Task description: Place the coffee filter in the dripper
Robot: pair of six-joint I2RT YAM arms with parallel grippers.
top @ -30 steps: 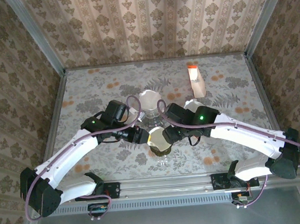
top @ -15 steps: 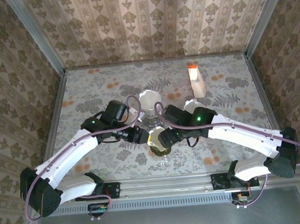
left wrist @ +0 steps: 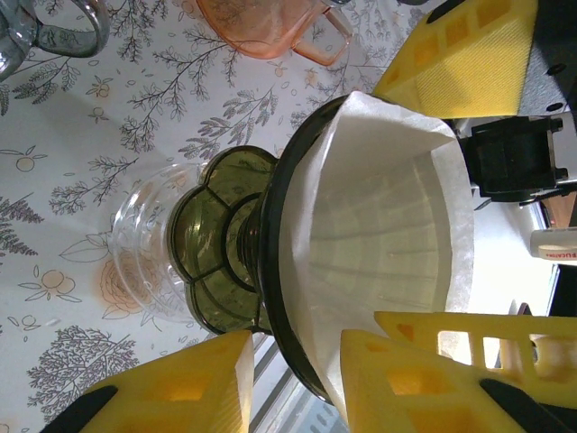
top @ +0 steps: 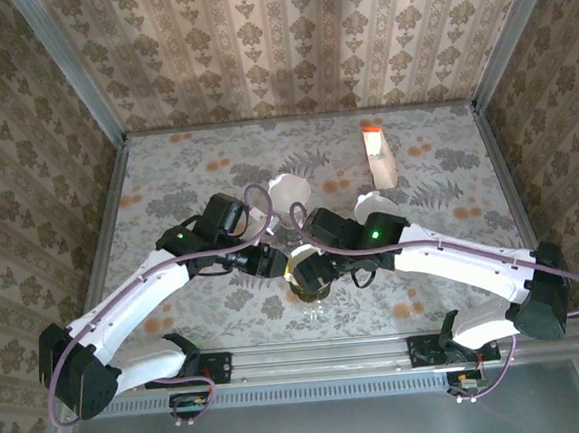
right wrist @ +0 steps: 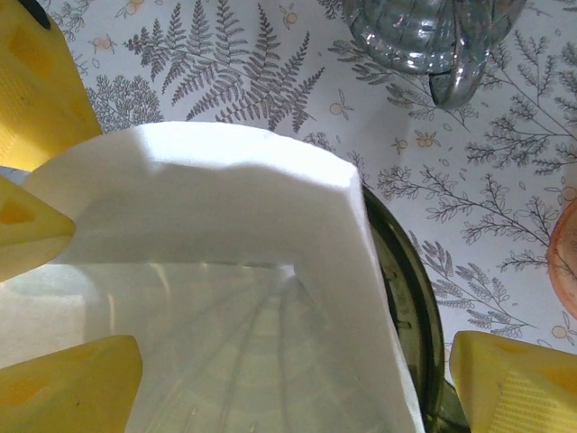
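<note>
The left gripper is reaching in from the left. One finger is lying outside the dripper and one inside it, with the dark rim and the paper's edge running between them (whether they are pressing, I cannot tell). The green glass dripper is standing on a clear base near the front edge of the table. The filter is sitting inside it, opened into a cone, with its upper edge rising past the rim. Beyond it a glass jug and a pink cup are standing close together. The right gripper is hanging over the dripper with its jaws wide apart, one finger over the paper and the other outside the rim. Far right, a small box is standing close behind a white, bowl-like thing. Compared with a second ago, the right gripper is sitting further left and covering more of the filter. The left arm, dripper and box are lying as they were.
</note>
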